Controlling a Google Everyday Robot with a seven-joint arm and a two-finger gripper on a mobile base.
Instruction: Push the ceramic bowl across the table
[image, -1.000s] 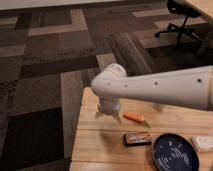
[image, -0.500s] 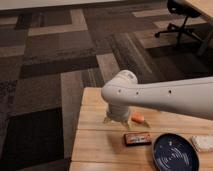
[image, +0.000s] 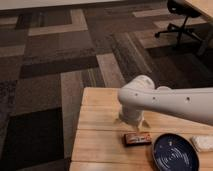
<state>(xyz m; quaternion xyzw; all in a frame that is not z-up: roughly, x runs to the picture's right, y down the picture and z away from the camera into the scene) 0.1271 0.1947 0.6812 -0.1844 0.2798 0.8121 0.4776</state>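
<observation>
The ceramic bowl (image: 173, 152), dark navy with faint rings inside, sits on the light wooden table (image: 100, 142) at the front right, partly cut off by the bottom edge. My white arm reaches in from the right. Its gripper (image: 133, 120) points down well above the tabletop, behind and to the left of the bowl, and apart from it. The wrist housing covers most of the gripper.
A dark brown snack bar with a red band (image: 137, 138) lies between the gripper and the bowl. A white object (image: 202, 143) lies at the table's right edge. Patterned carpet surrounds the table, with an office chair (image: 181, 20) at the far right.
The arm has swung right and nearer the bowl, lowering toward the table. The small orange item seen earlier beside the gripper is now hidden behind it.
</observation>
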